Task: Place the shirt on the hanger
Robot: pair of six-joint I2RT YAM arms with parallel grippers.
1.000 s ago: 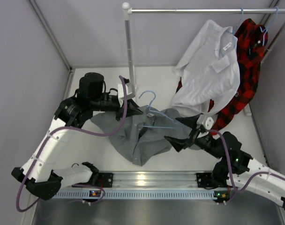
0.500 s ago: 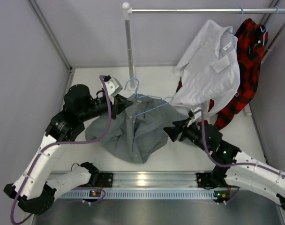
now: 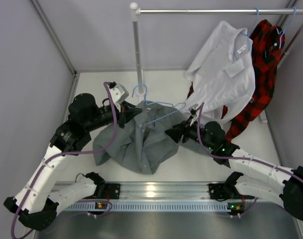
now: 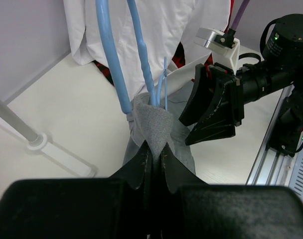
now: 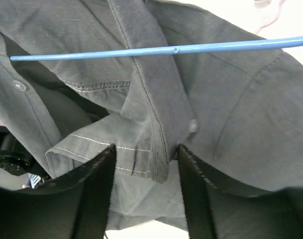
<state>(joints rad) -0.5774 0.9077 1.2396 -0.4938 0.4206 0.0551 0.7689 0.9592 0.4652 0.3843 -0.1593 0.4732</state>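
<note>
A: shirt where? hands?
B: grey shirt [image 3: 141, 144] hanging from left hand [image 4: 154, 152], clenched on its cloth beside hanger [image 4: 116, 74]. right hand [image 5: 144, 152] spread around placket fold [image 5: 151, 114].
A: handling?
B: soft, light, probably slippery on thin wire; pinch placket edge.

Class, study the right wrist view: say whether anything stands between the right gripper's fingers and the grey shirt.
Nothing visible does. The right gripper is open, with a fold of the grey shirt between its fingers. The blue hanger wire crosses the cloth farther on, beyond the fingertips, not in the gap.
</note>
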